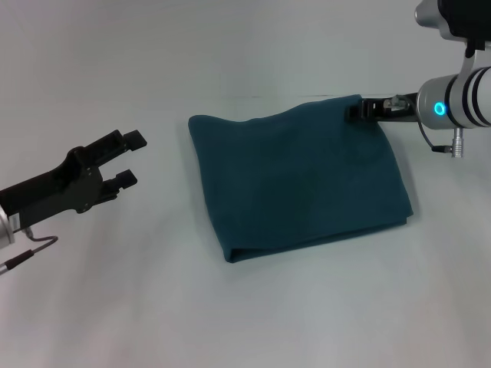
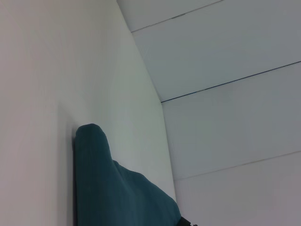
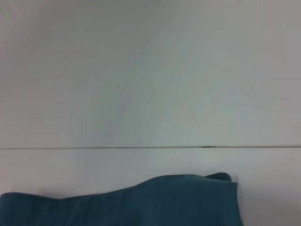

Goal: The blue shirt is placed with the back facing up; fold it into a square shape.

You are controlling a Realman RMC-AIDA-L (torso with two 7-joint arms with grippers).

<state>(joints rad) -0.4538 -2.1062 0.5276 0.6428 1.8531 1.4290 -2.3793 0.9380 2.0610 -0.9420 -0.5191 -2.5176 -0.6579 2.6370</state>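
1. I see the blue shirt (image 2: 113, 193) lying on the white table (image 2: 42, 94).
2. A dark part shows at the shirt's far edge; it is the right pincer.
3. A pale panelled wall (image 2: 225, 117) stands behind.

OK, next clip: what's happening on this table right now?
A two-armed robot is folding the blue shirt, which already lies as a roughly square bundle on the white table. The right pincer is at the shirt's far right corner. The left pincer hangs open off to the shirt's left, touching nothing.
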